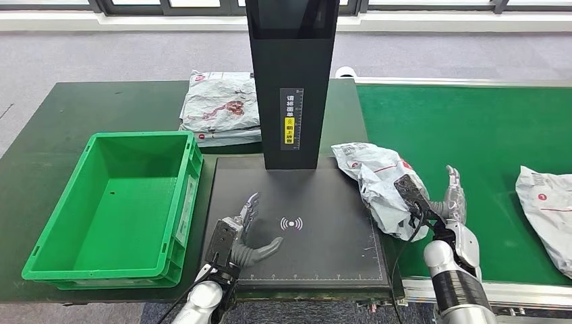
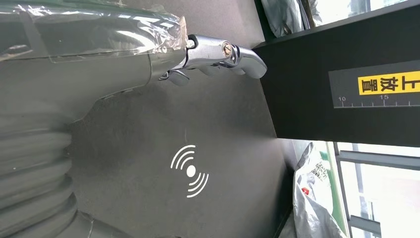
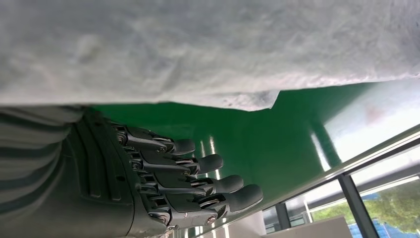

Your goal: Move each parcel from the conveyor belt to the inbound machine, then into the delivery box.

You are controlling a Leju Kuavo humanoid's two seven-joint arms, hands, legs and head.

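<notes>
- At the right edge of the scanner plate (image 1: 297, 256), we see a crumpled grey parcel (image 1: 381, 189) lying half on the black plate and half on the green conveyor belt (image 1: 472, 135); its underside is hidden from us.
- Our right hand (image 1: 453, 199) stands just beside that parcel with fingers (image 3: 208, 163) straight and apart, holding nothing; whether the palm touches the bag we cannot tell, since the wrist camera block covers the meeting point.
- In the right wrist view the parcel's grey plastic is a blurred mass, with no label readable.
- Our left hand (image 1: 246, 233) hovers over the plate near the white wireless mark (image 1: 291, 223), fingers spread, empty.
- The black upright column (image 1: 292, 81) of the inbound machine is cut off at the top.
- A second parcel (image 1: 546, 209) on the belt is cut off by the right edge.
- Another grey parcel (image 1: 221, 108) lies behind the green delivery box (image 1: 54, 243), partly hidden by the column.
- The box sits just left of the plate.
</notes>
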